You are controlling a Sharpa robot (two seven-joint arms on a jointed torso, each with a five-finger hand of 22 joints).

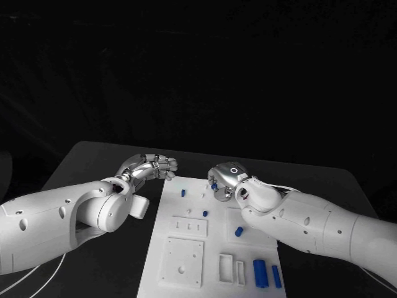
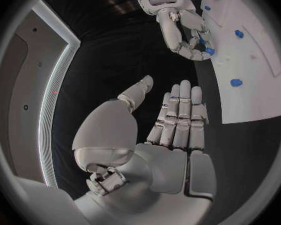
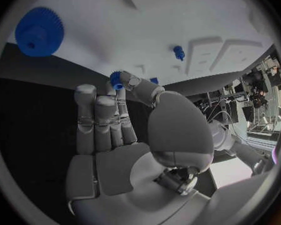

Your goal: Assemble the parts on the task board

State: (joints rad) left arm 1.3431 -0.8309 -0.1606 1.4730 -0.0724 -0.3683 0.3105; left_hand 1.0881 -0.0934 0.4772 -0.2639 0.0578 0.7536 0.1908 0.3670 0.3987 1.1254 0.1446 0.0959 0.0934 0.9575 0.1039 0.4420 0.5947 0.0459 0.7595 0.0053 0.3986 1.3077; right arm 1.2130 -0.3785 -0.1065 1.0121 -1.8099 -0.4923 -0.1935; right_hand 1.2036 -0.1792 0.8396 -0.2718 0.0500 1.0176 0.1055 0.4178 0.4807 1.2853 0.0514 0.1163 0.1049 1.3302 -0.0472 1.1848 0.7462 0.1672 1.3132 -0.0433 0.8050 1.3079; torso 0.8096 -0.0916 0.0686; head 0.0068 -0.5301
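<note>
So the right silver hand (image 1: pixel 224 181) sits over the far end of the flat white task board (image 1: pixel 182 261), pinching a small blue gear-like part (image 3: pixel 117 78) between thumb and fingertip. The left silver hand (image 1: pixel 150 167) floats just off the board's far left corner, holding nothing, fingers straight and side by side. Two blue cylindrical parts (image 1: pixel 260 272) lie at the near right end.

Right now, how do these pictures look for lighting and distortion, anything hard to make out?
Head view: dark surroundings, dim black table, white task board stands out. Left wrist view: fisheye bends the board's edge; left hand evenly lit. Right wrist view: blue gear is soft near the rim; the small blue part at the right hand fingertips is partly hidden.
</note>
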